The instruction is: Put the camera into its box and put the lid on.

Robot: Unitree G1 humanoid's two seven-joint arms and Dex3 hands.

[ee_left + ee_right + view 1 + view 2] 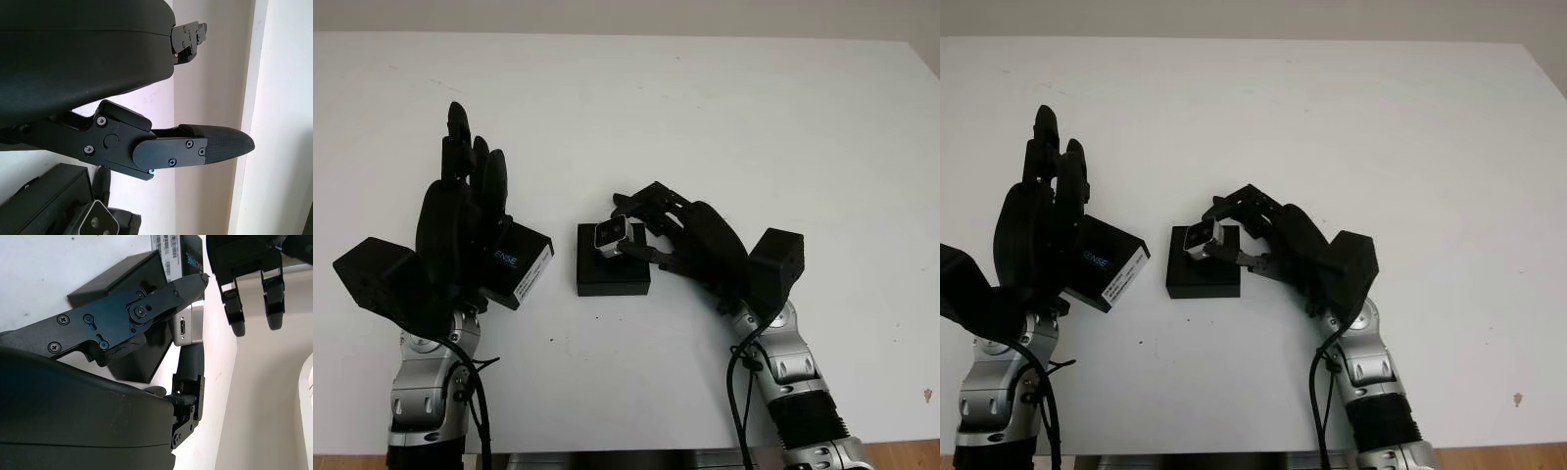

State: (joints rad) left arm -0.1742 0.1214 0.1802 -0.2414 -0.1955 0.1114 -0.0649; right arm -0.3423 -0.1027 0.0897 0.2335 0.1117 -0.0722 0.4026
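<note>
The small silver camera (613,235) is pinched in the fingers of my right hand (641,223), which is shut on it. It hangs just above the far part of the open black box (607,274) in the middle of the table. In the right wrist view the camera (188,325) shows its port side, with the box (112,279) below it. The black lid (524,264), with a white label on its end, lies left of the box. My left hand (470,176) stands open against the lid's left side, partly covering it.
A white table (724,108) carries everything, with bare surface behind and to the right of the hands. Its front edge (626,452) runs beneath both forearms.
</note>
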